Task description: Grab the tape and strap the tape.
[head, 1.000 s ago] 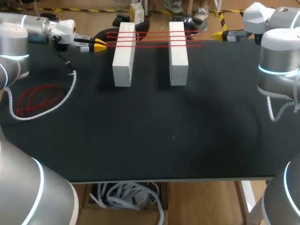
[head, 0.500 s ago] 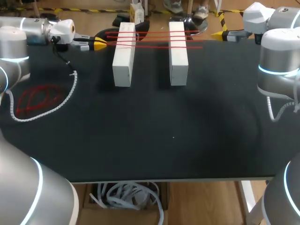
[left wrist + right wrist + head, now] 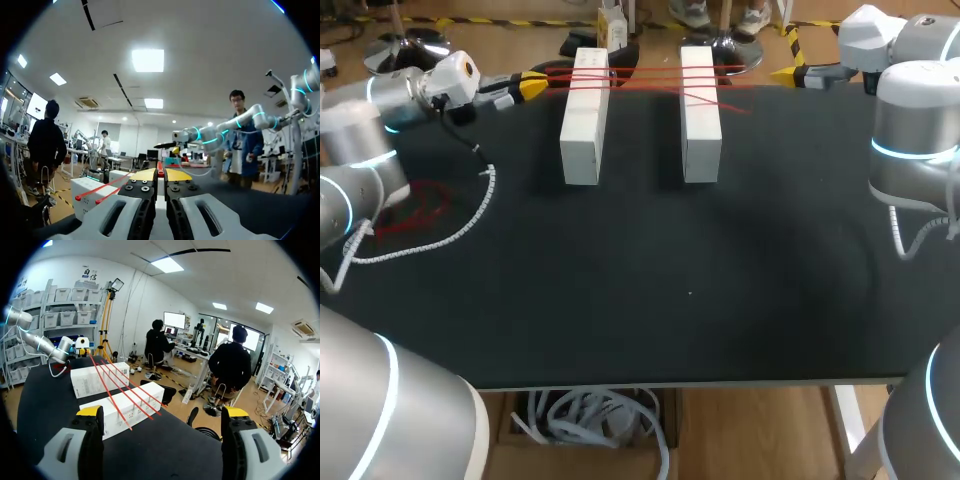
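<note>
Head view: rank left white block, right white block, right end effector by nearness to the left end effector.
From the left end effector, shut on the red tape:
1. Left white block, just beside it.
2. Right white block, past the first.
3. Right end effector, far right, open.

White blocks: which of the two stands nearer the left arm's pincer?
The head view's left block, right beside the left pincer; the other block stands farther off.

Arms: left arm (image 3: 350,175) and right arm (image 3: 915,120), rounded silver-grey links with thin cyan light rings.
Cables: white coiled left cable (image 3: 470,215) behind the left gripper (image 3: 532,88); right cable (image 3: 910,235) behind the right gripper (image 3: 786,74).
Fingers: fingers (image 3: 67,450) have pale grey slotted shells, yellow tips and black inner blocks with screws (image 3: 141,189).
Wrist: white housing (image 3: 455,72) behind the left gripper, perhaps with an orange-ringed lens.
</note>
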Robot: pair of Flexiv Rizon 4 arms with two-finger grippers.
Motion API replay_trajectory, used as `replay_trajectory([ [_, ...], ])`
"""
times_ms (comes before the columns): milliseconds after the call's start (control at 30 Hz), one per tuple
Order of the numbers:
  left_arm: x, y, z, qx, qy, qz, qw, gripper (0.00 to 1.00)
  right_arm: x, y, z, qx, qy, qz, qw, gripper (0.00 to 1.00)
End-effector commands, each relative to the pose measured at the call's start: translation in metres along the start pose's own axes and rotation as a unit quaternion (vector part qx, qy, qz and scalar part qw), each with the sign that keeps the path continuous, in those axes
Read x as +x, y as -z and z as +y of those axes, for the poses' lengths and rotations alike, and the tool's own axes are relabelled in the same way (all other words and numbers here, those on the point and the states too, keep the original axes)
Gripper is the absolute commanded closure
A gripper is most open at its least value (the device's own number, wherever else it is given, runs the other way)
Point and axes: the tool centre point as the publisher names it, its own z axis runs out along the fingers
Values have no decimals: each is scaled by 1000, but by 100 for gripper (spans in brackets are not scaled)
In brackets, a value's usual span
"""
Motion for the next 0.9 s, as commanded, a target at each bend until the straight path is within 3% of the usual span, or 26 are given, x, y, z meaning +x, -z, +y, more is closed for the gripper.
replay_trajectory([
  [33, 16, -8, -10, 7, -11, -31, 999, 100, 0, 0, 0, 1, 0, 1, 1000, 0],
  [500, 40, -22, -58, 18, -41, -38, 998, 100, 0, 0, 0, 1, 0, 1, 1000, 0],
  [733, 51, -32, -72, 35, -52, -50, 997, 100, 0, 0, 0, 1, 0, 1, 1000, 0],
  [900, 57, -36, -85, 21, -54, -57, 997, 100, 0, 0, 0, 1, 0, 1, 1000, 0],
])
